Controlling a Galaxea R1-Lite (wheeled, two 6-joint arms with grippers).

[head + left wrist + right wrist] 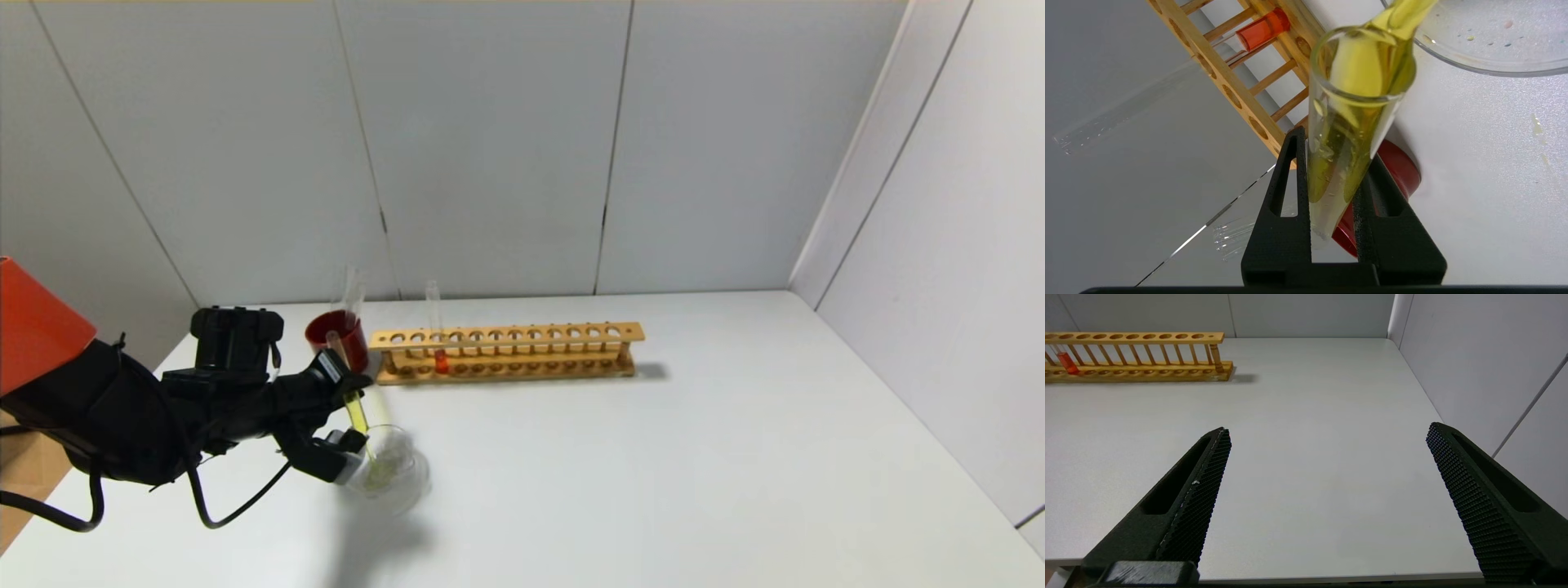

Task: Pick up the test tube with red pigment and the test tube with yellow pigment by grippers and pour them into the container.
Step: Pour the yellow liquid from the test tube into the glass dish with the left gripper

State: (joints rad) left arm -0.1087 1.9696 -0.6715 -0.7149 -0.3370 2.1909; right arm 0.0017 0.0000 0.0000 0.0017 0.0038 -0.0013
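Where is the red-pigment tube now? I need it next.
In the head view, the test tube with red pigment stands upright near the left end of the wooden rack, beside the dark red cup.

open: table right of container | blocked: rack, red cup behind it

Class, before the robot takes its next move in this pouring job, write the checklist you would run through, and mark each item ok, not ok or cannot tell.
1. Left gripper shut on the yellow test tube: ok.
2. Tube mouth over the glass container: ok, liquid runs into it.
3. Yellow tube fully emptied: not ok, liquid remains inside.
4. Table free of spills: not ok, yellowish drops beside the dish.
5. Red test tube upright in the wooden rack: ok.
6. Right gripper open and free: ok.
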